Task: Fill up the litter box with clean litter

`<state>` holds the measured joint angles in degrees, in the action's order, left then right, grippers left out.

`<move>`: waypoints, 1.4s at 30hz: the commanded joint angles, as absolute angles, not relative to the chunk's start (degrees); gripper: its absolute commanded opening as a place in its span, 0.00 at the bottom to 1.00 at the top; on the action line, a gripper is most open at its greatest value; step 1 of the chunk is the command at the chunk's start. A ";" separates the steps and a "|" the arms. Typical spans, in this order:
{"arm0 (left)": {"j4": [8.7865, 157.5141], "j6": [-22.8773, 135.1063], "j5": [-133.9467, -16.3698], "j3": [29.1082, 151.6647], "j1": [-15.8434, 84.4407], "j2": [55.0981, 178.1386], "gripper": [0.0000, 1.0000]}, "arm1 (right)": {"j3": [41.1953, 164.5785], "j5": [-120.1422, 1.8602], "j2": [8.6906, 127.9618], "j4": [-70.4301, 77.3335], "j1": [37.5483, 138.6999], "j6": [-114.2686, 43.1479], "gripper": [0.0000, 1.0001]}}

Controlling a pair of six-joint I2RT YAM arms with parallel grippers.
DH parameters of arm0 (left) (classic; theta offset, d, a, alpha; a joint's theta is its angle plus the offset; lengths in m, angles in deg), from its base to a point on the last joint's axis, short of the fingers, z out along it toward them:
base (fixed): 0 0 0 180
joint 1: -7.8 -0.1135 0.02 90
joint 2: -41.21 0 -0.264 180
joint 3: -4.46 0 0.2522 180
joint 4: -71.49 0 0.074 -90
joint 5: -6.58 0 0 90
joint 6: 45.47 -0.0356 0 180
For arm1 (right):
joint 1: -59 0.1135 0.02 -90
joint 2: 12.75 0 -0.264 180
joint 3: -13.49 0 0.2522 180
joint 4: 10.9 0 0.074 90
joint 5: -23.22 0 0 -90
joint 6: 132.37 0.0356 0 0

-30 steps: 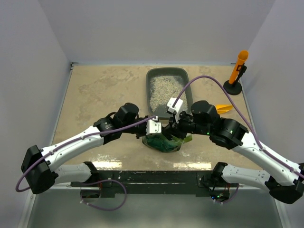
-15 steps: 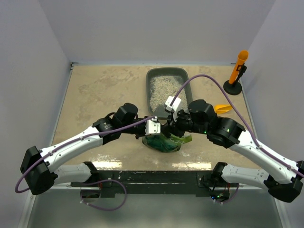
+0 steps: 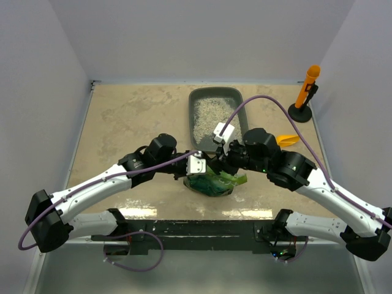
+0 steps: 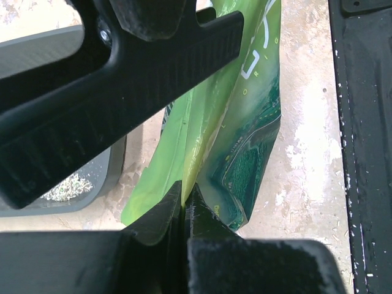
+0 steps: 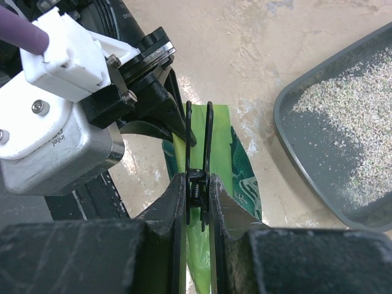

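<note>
Green bag (image 3: 211,182) hasn't really budged in the last second, left gripper (image 4: 184,205) still pinched on its top edge, right gripper (image 5: 197,184) squeezing a black binder clip (image 5: 198,144) onto it, litter box (image 3: 202,95) just behind already holding clean litter (image 3: 211,113), so pouring looks done.

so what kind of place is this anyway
Probably a robot test cell staged as a pet-care chore: plain white walls box in a stone-look tabletop, which holds a litter box and a green bag.
</note>
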<state>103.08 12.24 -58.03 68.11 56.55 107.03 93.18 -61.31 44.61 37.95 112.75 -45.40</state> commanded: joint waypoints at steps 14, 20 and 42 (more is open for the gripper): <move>99.58 12.37 -56.35 67.96 55.35 104.23 0.00 | 91.33 -62.03 45.78 38.45 114.02 -45.89 0.00; 100.54 11.67 -55.20 68.05 54.21 102.83 0.00 | 92.03 -63.09 48.15 40.47 114.28 -46.15 0.00; 104.06 6.22 -59.42 66.74 45.42 94.04 0.00 | 98.00 -66.34 60.19 48.55 117.62 -53.27 0.00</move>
<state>111.12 8.74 -56.37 66.16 47.66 99.56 96.73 -61.77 57.15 39.70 116.82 -50.63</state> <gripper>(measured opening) 0.039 0.136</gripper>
